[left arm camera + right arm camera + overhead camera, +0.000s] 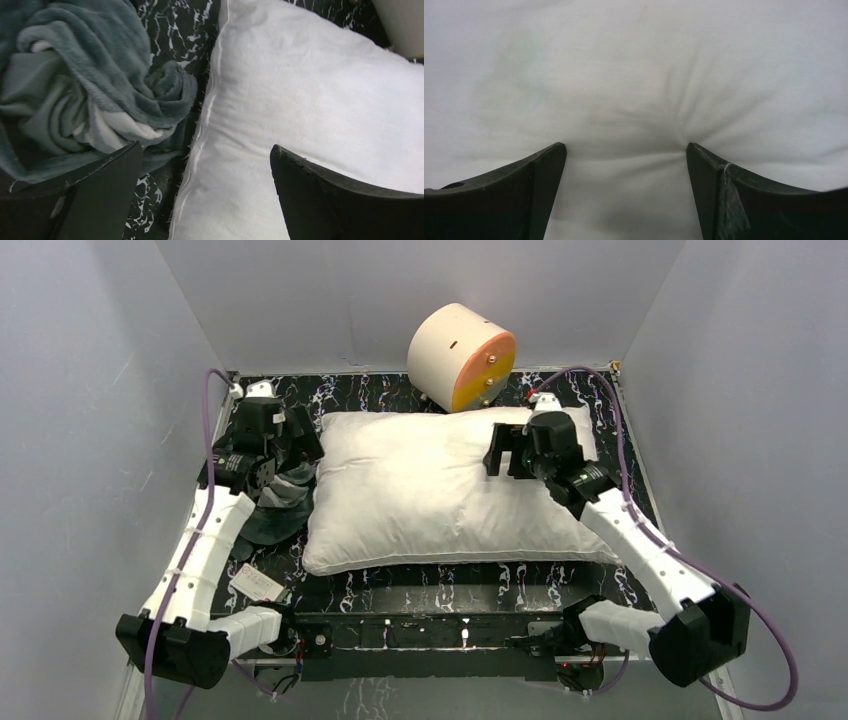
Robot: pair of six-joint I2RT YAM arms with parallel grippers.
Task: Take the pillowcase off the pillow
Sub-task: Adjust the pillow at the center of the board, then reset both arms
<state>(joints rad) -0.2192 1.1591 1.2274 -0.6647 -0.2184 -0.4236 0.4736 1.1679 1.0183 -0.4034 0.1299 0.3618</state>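
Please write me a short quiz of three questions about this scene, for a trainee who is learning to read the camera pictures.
1. True or false: the pillowcase covers the pillow.
2. What lies directly under the right tool? A. the pillow. B. the pillowcase. C. neither of them.
3. Fill in the missing word: the left tool hangs over the gap between pillowcase and pillow, and its jaws are ____.

Key: 1. False: the pillowcase lies crumpled to the left of the bare pillow. 2. A. 3. open.
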